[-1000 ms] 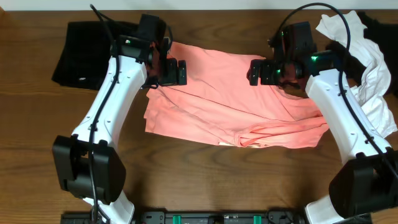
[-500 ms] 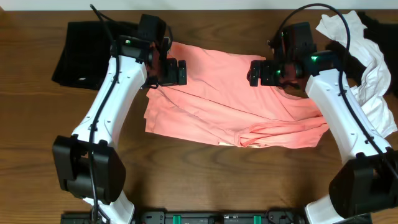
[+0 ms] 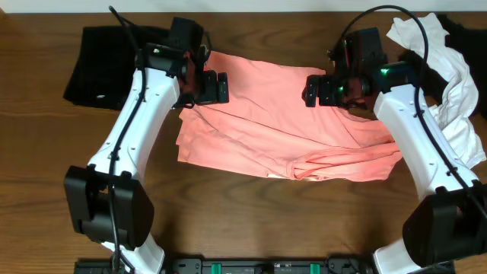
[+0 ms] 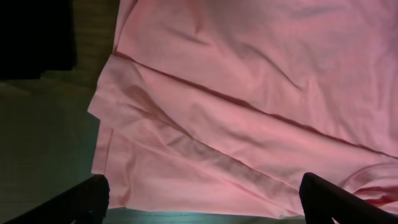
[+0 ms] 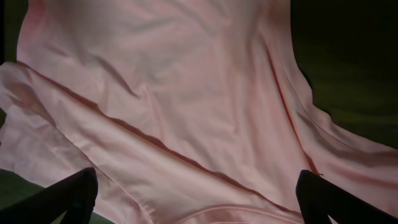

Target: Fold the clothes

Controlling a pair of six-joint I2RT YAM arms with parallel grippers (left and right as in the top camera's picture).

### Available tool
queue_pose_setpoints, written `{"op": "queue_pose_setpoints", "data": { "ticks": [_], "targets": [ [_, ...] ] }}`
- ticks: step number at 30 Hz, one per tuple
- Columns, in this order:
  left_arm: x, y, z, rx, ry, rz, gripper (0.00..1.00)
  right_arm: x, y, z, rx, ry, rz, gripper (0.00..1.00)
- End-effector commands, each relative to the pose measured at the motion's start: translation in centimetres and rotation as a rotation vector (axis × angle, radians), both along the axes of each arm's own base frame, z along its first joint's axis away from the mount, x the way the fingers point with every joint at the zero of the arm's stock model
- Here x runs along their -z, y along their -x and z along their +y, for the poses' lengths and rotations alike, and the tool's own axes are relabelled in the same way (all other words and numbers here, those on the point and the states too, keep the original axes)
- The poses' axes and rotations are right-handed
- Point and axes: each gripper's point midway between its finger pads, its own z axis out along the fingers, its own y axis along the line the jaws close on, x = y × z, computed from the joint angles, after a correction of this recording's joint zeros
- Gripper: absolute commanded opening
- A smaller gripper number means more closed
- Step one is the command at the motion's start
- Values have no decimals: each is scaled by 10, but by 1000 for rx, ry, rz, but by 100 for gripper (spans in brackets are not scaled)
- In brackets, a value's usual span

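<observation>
A large salmon-pink T-shirt (image 3: 281,122) lies spread and creased across the middle of the wooden table, its lower right part bunched. It fills the left wrist view (image 4: 249,93) and the right wrist view (image 5: 174,99). My left gripper (image 3: 207,87) hovers over the shirt's upper left part, open and empty, its fingertips wide apart (image 4: 202,202). My right gripper (image 3: 323,87) hovers over the upper right part, open and empty (image 5: 199,199). A folded black rectangle (image 3: 95,68) lies at the far left. A white garment (image 3: 456,91) is heaped at the right.
Black cloth (image 3: 464,30) shows at the far right behind the white heap. The bare table (image 3: 243,221) stretches along the front edge below the shirt. The arms' bases stand at the front left and front right.
</observation>
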Motion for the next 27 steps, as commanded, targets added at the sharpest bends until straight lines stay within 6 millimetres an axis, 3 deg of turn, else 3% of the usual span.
{"op": "queue_pose_setpoints", "data": {
  "ticks": [1,27],
  "targets": [
    [-12,-5,-3,-22,22,-29,98,-7,-3,4,-20,-5,-18,99],
    [-14,-11,-4,-153,63,-24,98,-3,6,2,49,-25,40,99]
  ]
}}
